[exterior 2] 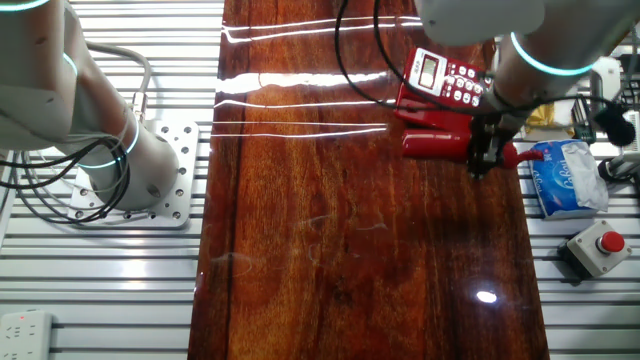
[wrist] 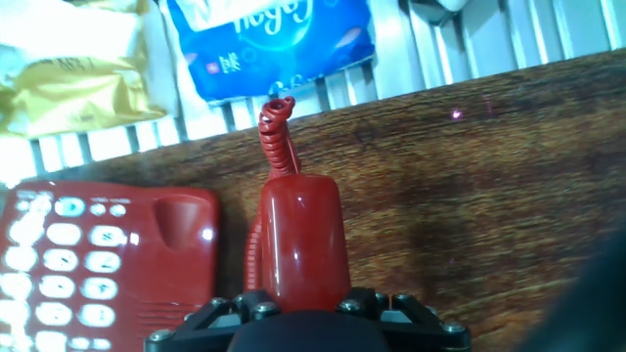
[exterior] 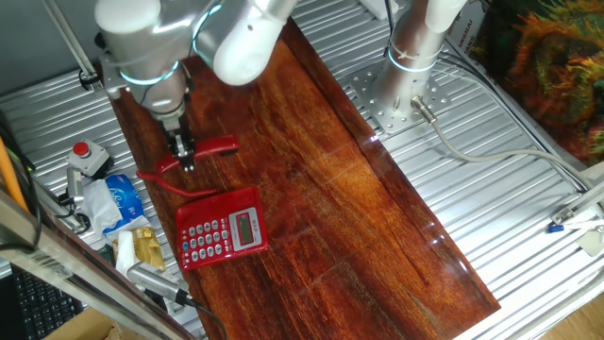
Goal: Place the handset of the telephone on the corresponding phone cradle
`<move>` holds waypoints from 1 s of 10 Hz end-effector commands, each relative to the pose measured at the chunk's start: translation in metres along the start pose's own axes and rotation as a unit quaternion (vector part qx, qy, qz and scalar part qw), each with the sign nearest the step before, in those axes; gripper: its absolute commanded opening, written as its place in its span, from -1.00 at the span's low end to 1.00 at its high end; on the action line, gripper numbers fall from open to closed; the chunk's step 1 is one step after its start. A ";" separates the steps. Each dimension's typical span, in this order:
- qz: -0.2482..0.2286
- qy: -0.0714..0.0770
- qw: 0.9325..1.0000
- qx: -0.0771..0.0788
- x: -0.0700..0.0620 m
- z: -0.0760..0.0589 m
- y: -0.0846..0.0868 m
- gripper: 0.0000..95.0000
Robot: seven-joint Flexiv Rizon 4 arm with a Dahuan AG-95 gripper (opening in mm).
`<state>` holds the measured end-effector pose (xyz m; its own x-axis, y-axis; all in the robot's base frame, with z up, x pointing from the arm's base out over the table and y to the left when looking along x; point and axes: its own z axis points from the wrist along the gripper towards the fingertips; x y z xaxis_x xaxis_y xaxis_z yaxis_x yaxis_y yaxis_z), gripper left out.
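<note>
The red handset (exterior: 215, 147) is held up just behind the telephone (exterior: 223, 229), over the dark wooden board. My gripper (exterior: 185, 161) is shut on the handset near one end. In the hand view the handset (wrist: 301, 235) runs up between my fingers (wrist: 227, 311), and its curly cord (wrist: 278, 132) trails off its far end. The telephone base (wrist: 88, 259) sits left of the handset, and the recess of the phone cradle (wrist: 182, 221) shows at its edge. In the other fixed view my gripper (exterior 2: 483, 160) grips the handset (exterior 2: 436, 145) in front of the telephone (exterior 2: 447, 77). The handset is lifted.
A blue tissue pack (exterior: 123, 194) (wrist: 274, 39), a yellow packet (wrist: 68, 73) and a grey box with a red button (exterior: 83, 156) (exterior 2: 597, 248) lie on the metal table beside the board. A second arm's base (exterior: 415, 52) stands at the far side.
</note>
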<state>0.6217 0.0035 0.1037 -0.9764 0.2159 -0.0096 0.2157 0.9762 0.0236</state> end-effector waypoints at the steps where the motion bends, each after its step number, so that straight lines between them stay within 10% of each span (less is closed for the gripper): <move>1: 0.017 0.002 1.000 -0.002 -0.002 0.001 0.009 -1.00; 10: 0.020 -0.001 1.000 -0.013 -0.007 0.007 0.055 -1.00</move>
<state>0.6420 0.0569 0.0973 -0.9661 0.2577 -0.0118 0.2570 0.9653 0.0459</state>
